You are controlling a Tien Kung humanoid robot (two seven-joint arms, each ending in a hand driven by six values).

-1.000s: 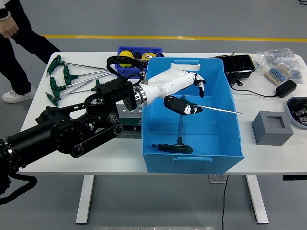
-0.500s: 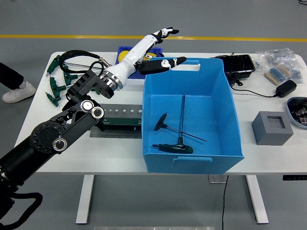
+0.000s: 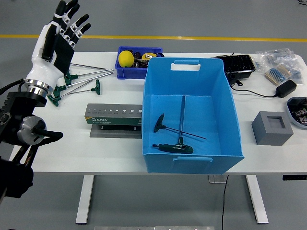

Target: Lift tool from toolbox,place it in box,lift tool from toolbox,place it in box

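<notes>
My left hand [image 3: 60, 36] is raised at the far left, above the table's left end, fingers spread and holding nothing. The big blue box [image 3: 191, 112] stands mid-table. Two T-handle tools lie on its floor: a long one [image 3: 182, 127] with its green handle near the front wall, and a smaller dark one [image 3: 168, 127] crossing it. The grey-green tool holder [image 3: 114, 116] lies left of the box with its row of holes showing. Several green T-handle wrenches [image 3: 79, 81] lie on the table behind it, partly hidden by my hand. My right arm is out of view.
A small blue bin [image 3: 136, 60] with a yellow ball sits behind the box. At the right stand a grey block [image 3: 272, 127], a black tray [image 3: 238, 64], a power adapter [image 3: 286, 87] with cable, and bagged parts [image 3: 280, 62]. The table's front left is bare.
My left hand let go of the tool over the box; that tool now lies inside. The arm swung back left and up, out of the box. The person at top left has gone.
</notes>
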